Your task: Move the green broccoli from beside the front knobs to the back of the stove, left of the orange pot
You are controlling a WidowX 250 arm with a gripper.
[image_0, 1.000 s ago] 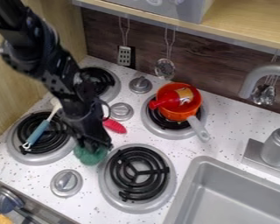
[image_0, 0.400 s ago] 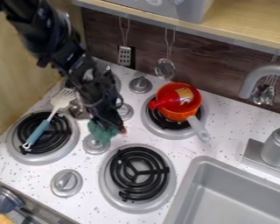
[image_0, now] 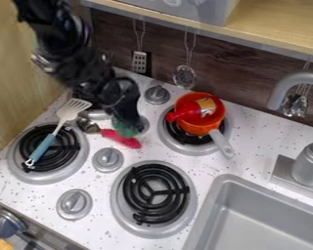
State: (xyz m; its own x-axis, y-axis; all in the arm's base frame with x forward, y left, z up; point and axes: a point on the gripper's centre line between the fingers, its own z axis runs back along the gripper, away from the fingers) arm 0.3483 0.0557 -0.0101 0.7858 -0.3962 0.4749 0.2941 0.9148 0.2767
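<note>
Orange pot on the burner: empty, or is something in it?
Not empty: inside the orange pot lies a red bottle, its narrow end at the rim.

Open counter (image_0: 146, 152) lies front-left of the orange pot (image_0: 197, 129), whose gray handle (image_0: 222, 144) juts front-right; a pink-handled utensil (image_0: 122, 138) obstructs passage at the pot's left.

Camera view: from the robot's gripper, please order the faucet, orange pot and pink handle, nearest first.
From the gripper:
1. Pink handle, just below it in the picture.
2. Orange pot, to its right.
3. Faucet, farther right.
</note>
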